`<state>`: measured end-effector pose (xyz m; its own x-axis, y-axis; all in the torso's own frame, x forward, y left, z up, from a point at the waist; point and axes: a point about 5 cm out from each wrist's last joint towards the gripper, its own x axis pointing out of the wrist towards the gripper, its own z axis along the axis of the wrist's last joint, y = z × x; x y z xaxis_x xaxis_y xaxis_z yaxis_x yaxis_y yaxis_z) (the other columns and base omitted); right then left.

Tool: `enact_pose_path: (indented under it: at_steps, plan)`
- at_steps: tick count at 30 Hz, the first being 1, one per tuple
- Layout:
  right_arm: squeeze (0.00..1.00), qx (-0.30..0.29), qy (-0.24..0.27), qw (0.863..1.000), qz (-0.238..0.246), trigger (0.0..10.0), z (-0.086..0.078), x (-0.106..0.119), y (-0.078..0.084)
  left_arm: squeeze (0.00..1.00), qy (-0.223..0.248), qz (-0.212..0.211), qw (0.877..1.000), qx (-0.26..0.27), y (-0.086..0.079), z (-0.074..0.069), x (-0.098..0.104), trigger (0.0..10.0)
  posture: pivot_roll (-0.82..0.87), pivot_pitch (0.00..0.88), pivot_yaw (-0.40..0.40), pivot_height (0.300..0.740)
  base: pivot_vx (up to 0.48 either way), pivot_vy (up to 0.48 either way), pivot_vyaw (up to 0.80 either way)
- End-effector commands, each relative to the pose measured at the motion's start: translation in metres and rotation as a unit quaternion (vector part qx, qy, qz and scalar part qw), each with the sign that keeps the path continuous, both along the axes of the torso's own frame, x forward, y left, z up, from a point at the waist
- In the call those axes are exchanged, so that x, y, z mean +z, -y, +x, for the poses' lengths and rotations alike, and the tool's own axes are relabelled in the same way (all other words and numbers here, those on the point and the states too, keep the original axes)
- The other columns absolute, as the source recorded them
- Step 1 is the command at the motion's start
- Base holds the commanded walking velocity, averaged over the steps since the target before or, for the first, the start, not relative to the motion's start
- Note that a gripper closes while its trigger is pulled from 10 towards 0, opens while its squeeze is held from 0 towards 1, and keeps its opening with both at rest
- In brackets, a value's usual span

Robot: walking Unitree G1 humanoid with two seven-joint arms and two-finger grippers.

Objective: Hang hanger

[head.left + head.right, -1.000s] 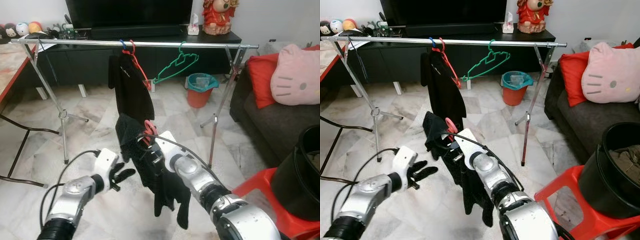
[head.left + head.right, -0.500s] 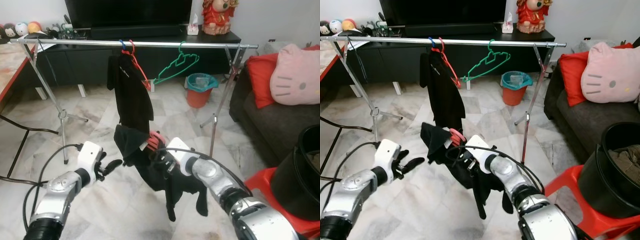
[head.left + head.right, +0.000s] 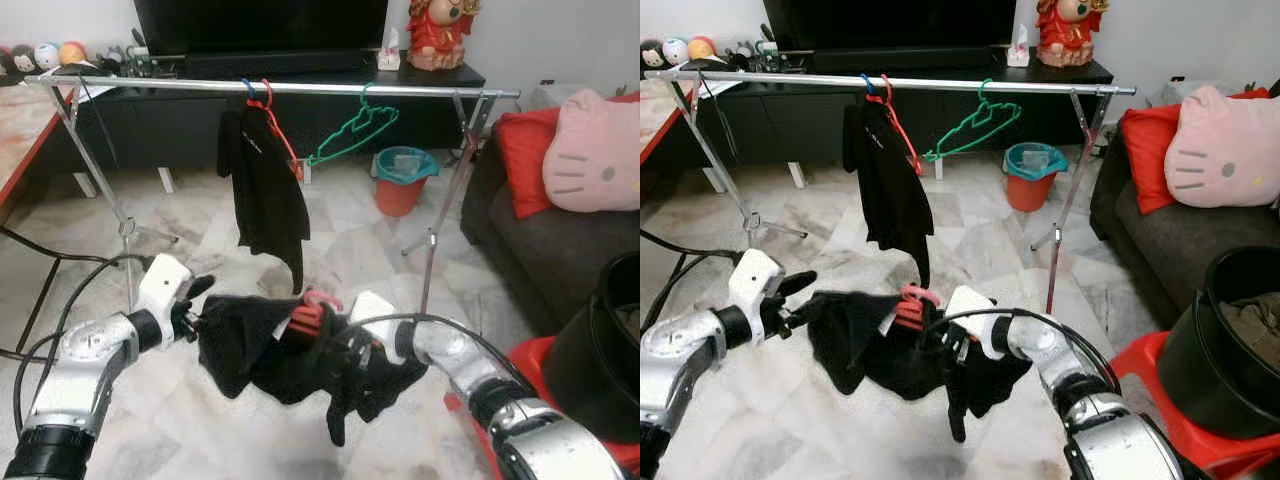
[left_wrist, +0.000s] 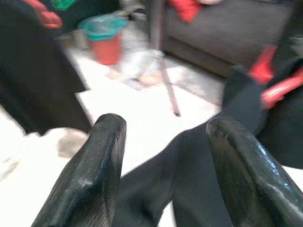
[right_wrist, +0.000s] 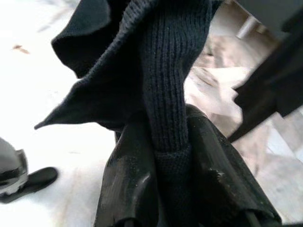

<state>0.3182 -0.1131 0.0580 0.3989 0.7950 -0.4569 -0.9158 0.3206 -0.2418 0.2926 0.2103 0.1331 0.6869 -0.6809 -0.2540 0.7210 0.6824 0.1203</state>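
The long silver metal clothes rail (image 3: 300, 88) runs left to right well beyond and above the bunched black knitted garment (image 3: 270, 350), so lifting could drag loose cloth off, or the hidden hook could miss the bar. The garment, draped on a pink-red plastic hanger (image 3: 312, 312) that lies roughly left to right, hangs low in the near middle, clamped in the right hand (image 5: 163, 189). The left hand (image 4: 163, 156), fingers spread, reaches its left edge, gripping nothing
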Motion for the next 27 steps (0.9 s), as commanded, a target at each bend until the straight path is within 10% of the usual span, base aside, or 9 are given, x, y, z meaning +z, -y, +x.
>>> enact_pose_path:
  at_steps: [1, 2, 3, 27]
  plan:
    - [0.0, 0.024, 0.024, 0.999, 0.008, 0.0, 0.002, 0.01, -0.001, 0.22, -0.026, -0.005, 0.998, -0.059, 0.01, -0.007, 0.001, 10.0, 0.1, 0.0, -0.048, 0.74, 0.0, 0.0, 0.0]
    - [0.0, 0.024, 0.024, 0.999, 0.008, 0.0, 0.002, 0.01, -0.001, 0.22, -0.026, -0.005, 0.998, -0.059, 0.01, -0.007, 0.001, 10.0, 0.1, 0.0, -0.048, 0.74, 0.0, 0.0, 0.0]
    - [0.0, 0.028, 0.027, 0.999, 0.003, 0.0, 0.003, 0.01, 0.0, 1.0, -0.034, -0.015, 0.996, -0.084, 0.015, -0.01, 0.002, 10.0, 0.1, 0.0, -0.048, 0.74, 0.0, 0.0, 0.0]
    - [0.0, 0.086, 0.011, 0.996, 0.021, 0.0, -0.006, 0.011, -0.005, 1.0, -0.074, 0.058, 0.984, -0.154, 0.029, -0.01, -0.017, 10.0, 0.08, 0.0, -0.03, 0.74, 0.0, 0.0, 0.0]
